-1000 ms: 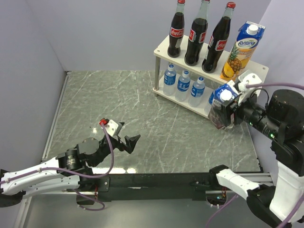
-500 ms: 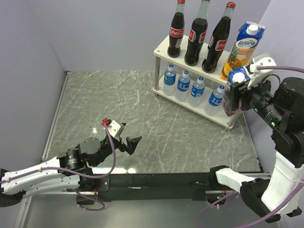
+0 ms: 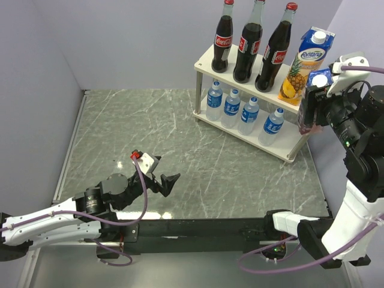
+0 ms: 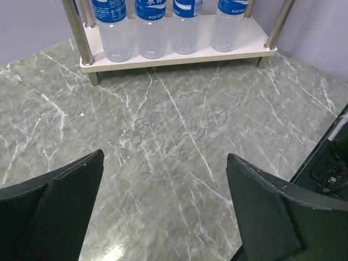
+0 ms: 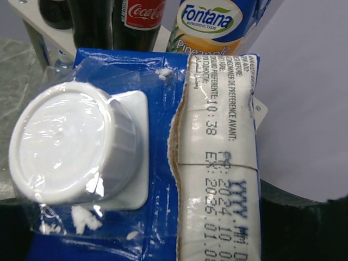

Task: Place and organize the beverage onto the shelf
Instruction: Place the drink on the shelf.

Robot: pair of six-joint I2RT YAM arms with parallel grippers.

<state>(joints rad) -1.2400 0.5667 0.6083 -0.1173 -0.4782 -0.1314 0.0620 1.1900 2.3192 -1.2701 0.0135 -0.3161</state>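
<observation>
Close to the near edge of the table (image 3: 150, 126), the left pincer (image 3: 163, 174) hovers well above the surface with its jaws wide apart, holding nothing. Toward the far right corner, the right pincer (image 3: 314, 103) is clamped on a juice carton (image 5: 217, 136), held aloft just off the right end of the shelf (image 3: 205, 62). Four water bottles (image 3: 232, 107) line the lower board. Three cola bottles (image 3: 248, 48) and a second carton (image 3: 306, 60) stand on top.

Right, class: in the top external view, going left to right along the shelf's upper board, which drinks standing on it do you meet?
First cola bottle → second cola bottle → third cola bottle → pineapple juice carton.
</observation>
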